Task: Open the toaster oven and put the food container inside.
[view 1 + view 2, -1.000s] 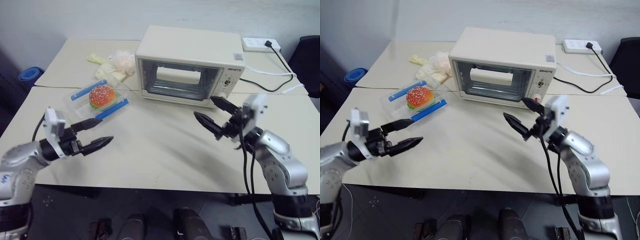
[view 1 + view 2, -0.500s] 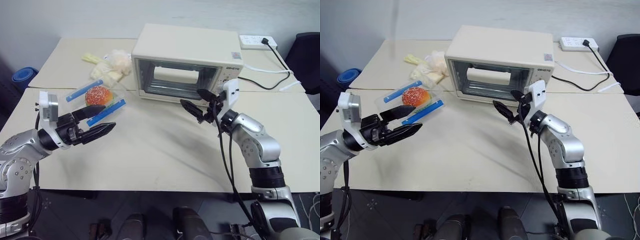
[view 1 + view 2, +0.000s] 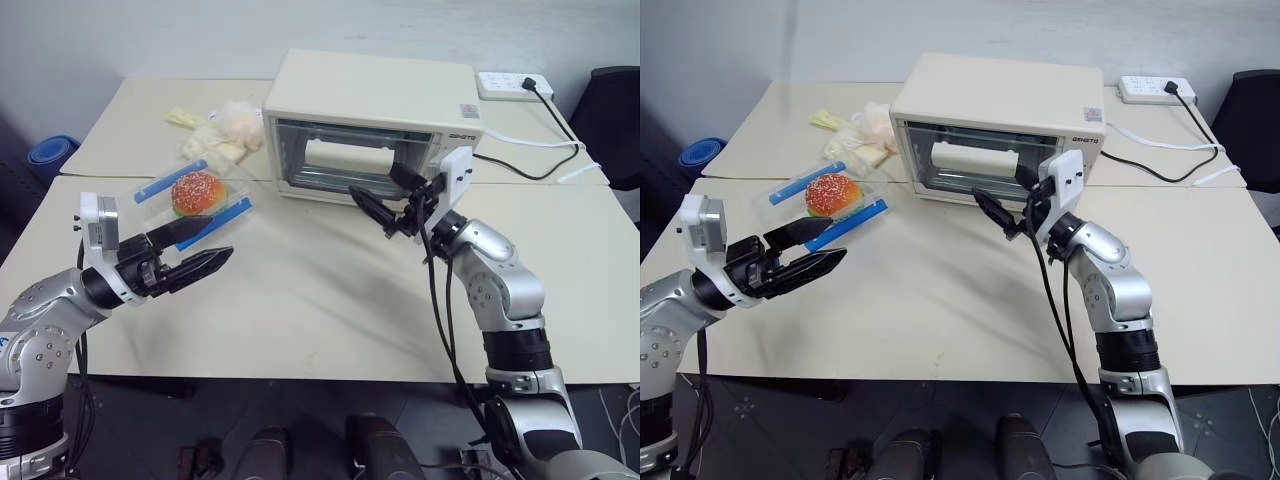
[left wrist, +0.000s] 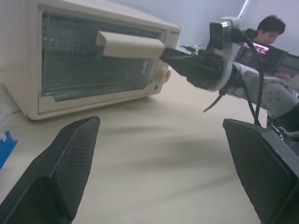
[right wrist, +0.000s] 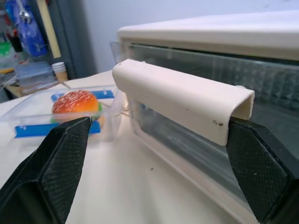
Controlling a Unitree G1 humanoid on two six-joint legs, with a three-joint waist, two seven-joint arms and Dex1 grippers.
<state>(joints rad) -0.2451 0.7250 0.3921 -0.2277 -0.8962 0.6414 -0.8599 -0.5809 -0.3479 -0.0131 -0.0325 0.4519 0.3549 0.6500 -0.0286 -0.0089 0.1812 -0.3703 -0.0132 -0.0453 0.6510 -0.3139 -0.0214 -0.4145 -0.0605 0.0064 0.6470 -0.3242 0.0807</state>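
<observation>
Nearest, over the front left part of the tabletop (image 3: 330, 300), the left gripper (image 3: 200, 250) hangs with its two black, finely ribbed fingers spread wide and nothing between them, its tips close to the food container (image 3: 195, 197) but apart from it. The container is a clear, flat rectangular plastic box with blue clip strips and a sesame-bun burger inside, lying near the left edge, just in front of the seam where two pale matte tabletops meet. Further in, the right gripper (image 3: 384, 196) is also fully spread and empty, its fingers flanking the smooth, cream, bar-shaped handle (image 5: 182, 100) without gripping it. The toaster oven (image 3: 372, 125) is a boxy cream-white shell with a slightly open glass door, sitting mid-table across that seam. Crinkled clear bags (image 3: 225, 130) with pale yellow contents lie left of it, and a white power strip (image 3: 514, 85) sits near the far right corner.
</observation>
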